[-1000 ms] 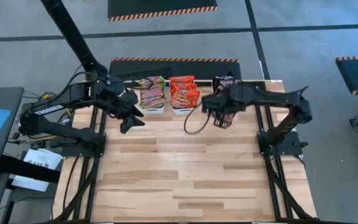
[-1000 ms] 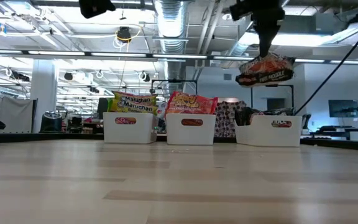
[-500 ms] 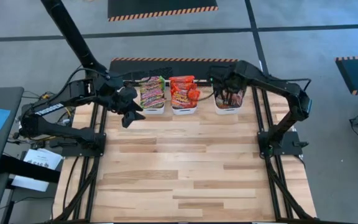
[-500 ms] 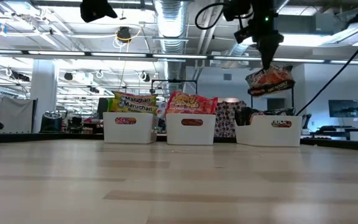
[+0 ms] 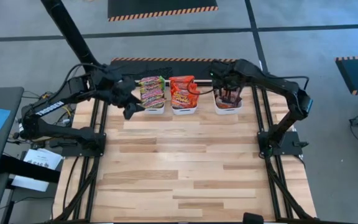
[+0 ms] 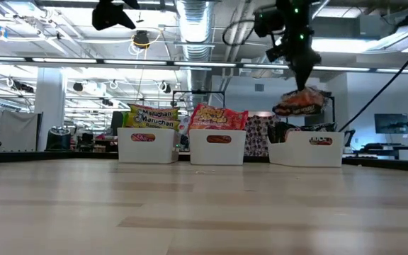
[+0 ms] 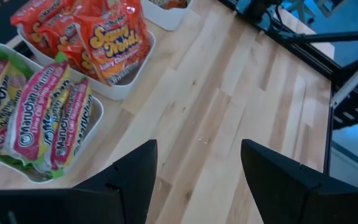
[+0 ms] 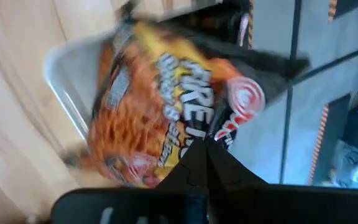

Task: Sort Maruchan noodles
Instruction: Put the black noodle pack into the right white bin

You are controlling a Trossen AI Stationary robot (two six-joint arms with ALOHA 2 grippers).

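A black-and-orange noodle packet (image 6: 299,102) hangs by its edge from the right hand (image 8: 205,144), whose fingers are clamped together on it, directly above the right-most white bin (image 6: 307,149). That bin already holds dark packets (image 6: 289,131). The middle bin (image 5: 184,110) holds red-orange packets (image 7: 107,42); the left bin (image 6: 146,144) holds green-yellow packets (image 7: 48,124). All three bins stand in a row at the far edge of the wooden table (image 5: 185,168). The left hand (image 7: 194,165), fingers apart and empty, hovers beside the left bin.
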